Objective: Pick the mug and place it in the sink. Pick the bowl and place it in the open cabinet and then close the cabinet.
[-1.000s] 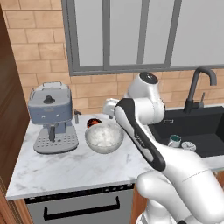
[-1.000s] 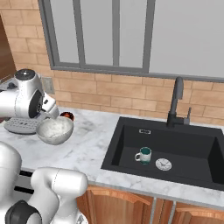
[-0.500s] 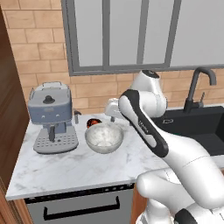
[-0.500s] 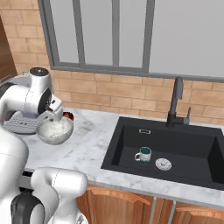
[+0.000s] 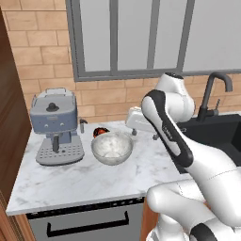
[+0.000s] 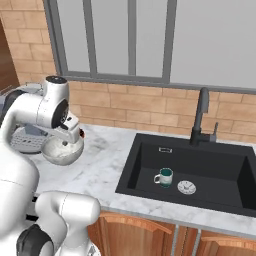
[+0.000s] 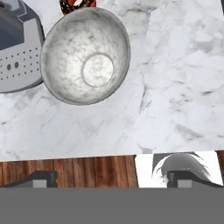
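Gripper point(image 7: 111, 177) swung right, away from the bowl point(image 7: 85, 55), jaws wide apart, empty; mug point(image 6: 164, 177) in sink point(image 6: 150, 150)

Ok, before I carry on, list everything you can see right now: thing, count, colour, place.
bowl: 1, speckled grey-white, on the counter right of the coffee machine
mug: 1, white with teal inside, upright on the sink floor
sink: 1, black basin set in the counter
drain: 1, silver, sink floor beside the mug
faucet: 1, black, behind the sink
coffee machine: 1, blue-grey, left end of the counter
small round item: 1, red and black, behind the bowl
counter: 1, white marble
window: 1, grey frame, above the brick wall
gripper: 1, dark fingertips, open, above the counter near the bowl, holding nothing
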